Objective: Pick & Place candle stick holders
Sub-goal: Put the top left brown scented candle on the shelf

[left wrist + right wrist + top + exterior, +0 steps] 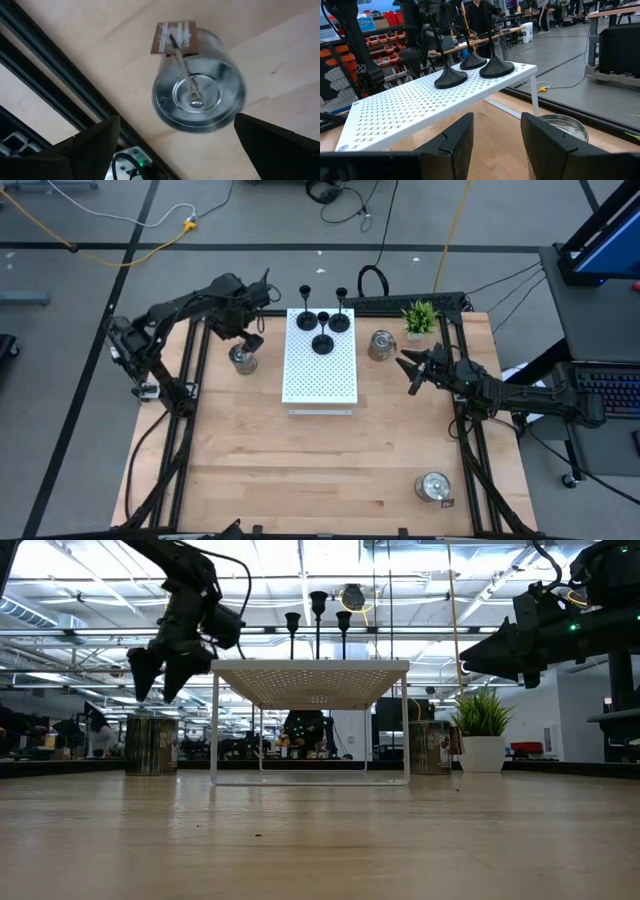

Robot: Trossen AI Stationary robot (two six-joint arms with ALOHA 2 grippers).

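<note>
Three black candle stick holders (323,330) stand by their round bases on the white perforated board (318,375). One squat silver holder (243,359) sits on the table left of the board. My left gripper (177,120) hangs open just above it, pointing down, with a finger on either side and touching nothing; the low view shows a gap between the fingertips (160,685) and the holder (151,745). A paper tag (175,36) hangs at that holder's rim. My right gripper (412,370) waits level and partly closed to the right of the board, holding nothing.
A second silver holder (381,345) stands between the board and a small green potted plant (420,317). A third (433,487) stands near the table's front right corner. Dark frame rails (195,370) run along the table's sides. Bare wood lies in front of the board.
</note>
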